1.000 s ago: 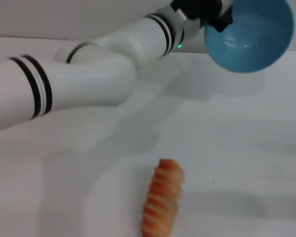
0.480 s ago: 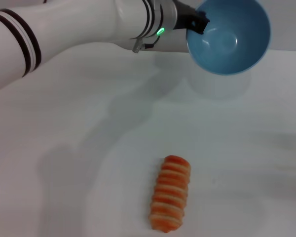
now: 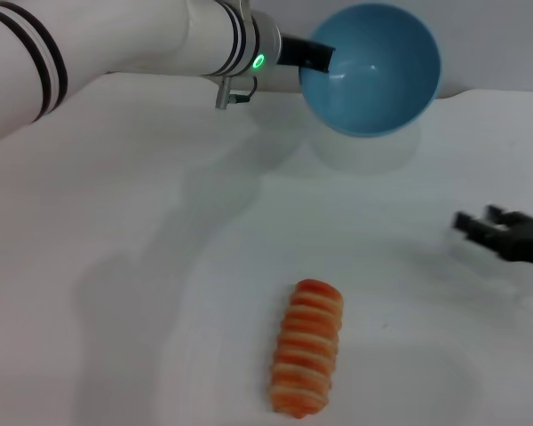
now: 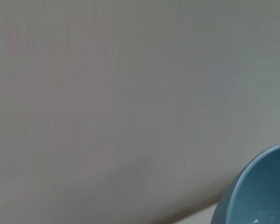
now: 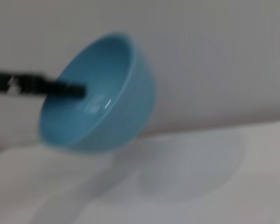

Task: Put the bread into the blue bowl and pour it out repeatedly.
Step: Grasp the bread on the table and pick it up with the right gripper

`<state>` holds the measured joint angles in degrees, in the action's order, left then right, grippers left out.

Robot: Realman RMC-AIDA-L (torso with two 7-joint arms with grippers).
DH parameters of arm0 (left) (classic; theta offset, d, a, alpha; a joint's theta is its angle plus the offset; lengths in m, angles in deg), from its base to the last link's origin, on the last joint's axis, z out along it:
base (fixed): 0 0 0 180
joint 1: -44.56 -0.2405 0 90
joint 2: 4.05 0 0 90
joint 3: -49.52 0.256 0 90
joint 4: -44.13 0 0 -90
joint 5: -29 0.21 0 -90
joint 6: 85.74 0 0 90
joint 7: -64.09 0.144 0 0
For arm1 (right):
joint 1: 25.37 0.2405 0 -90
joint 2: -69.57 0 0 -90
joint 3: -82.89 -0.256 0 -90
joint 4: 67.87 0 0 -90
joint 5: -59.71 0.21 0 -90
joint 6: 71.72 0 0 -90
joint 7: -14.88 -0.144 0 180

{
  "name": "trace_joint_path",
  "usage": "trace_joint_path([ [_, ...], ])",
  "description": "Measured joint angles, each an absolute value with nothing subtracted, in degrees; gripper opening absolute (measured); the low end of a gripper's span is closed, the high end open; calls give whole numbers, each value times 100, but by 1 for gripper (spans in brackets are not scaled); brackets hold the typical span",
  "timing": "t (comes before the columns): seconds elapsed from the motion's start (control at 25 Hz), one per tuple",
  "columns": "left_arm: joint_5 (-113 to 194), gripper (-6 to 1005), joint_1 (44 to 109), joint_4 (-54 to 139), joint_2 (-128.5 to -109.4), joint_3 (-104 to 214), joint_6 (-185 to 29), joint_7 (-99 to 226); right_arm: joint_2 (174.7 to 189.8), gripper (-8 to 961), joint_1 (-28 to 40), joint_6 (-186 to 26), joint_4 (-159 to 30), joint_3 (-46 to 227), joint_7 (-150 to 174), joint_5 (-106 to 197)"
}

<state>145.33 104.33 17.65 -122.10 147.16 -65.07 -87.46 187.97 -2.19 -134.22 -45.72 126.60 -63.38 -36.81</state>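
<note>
a: where is everything sitting?

b: the left hand (image 3: 313, 57) is gripping the blue bowl (image 3: 373, 67) by its rim, holding it tilted and lifted off the counter (image 3: 115, 266) at twelve o'clock. the bowl is empty.

a: and the bread (image 3: 307, 348)?

b: it's lying on the counter at six o'clock, well apart from the bowl.

a: the other arm?

b: the right hand (image 3: 480, 227) is reaching in at three o'clock, fingers parted and empty. i'm judging the pour is done; next, the bowl needs setting upright and the bread needs grasping.
</note>
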Motion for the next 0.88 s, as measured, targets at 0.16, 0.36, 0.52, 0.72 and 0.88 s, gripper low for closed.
trace_joint_path([
  [0.16, 14532, -2, 10394, 1712, -12242, 14745, -6880, -8742, 18814, 648, 130, -13434, -4542, 13327, -6836, -4139],
  [0.36, 14530, -2, 10353, 1563, -12270, 14800, -7066, -8690, 18835, 644, 439, -13582, -4579, 13826, -6906, -4128],
  [0.52, 14528, -1, 10211, 1350, -12270, 14800, -7094, -8690, 18840, 641, 689, -13635, -4711, 14047, -7019, -4128],
  [0.72, 14518, -1, 10085, 1223, -12270, 14887, -7133, -8690, 18847, 637, 971, -13605, -4802, 14417, -7495, -4127],
  [0.88, 14495, -2, 10042, 1176, -12270, 14924, -7164, -8691, 18857, 633, 1174, -13511, -5077, 14593, -7733, -4135],
])
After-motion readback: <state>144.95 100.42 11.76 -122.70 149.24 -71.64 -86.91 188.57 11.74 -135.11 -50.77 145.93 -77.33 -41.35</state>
